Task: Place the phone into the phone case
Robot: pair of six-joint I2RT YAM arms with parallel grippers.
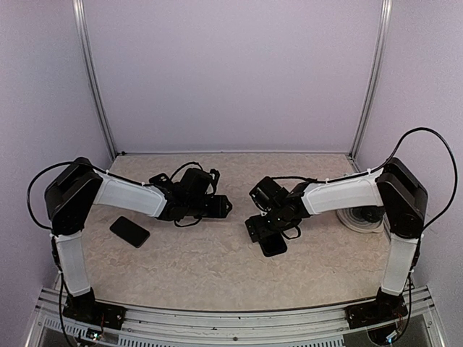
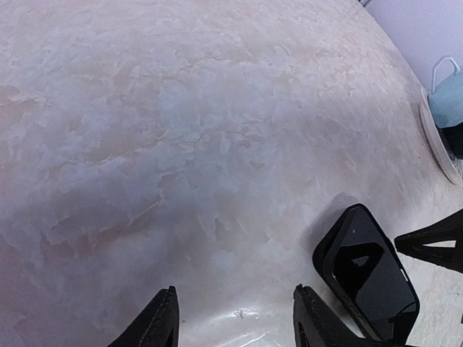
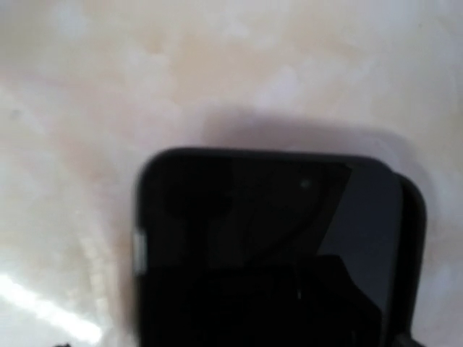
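The black phone (image 3: 253, 246) lies screen up inside the black phone case (image 3: 414, 217), whose rim shows along its right edge. From the left wrist view the case rim (image 2: 325, 253) frames the glossy phone (image 2: 372, 278) on the table. My right gripper (image 1: 269, 233) hangs just above the phone (image 1: 273, 246), jaws spread wide to either side. One of its fingers (image 2: 434, 246) stands beside the case. My left gripper (image 2: 235, 318) hovers open over bare table to the left of the case, holding nothing. It sits mid-table in the top view (image 1: 221, 206).
A flat black slab (image 1: 130, 231) lies on the table near the left arm. A white plate (image 1: 359, 219) with a light blue mug (image 2: 448, 101) stands at the right edge. Walls close in the back and both sides.
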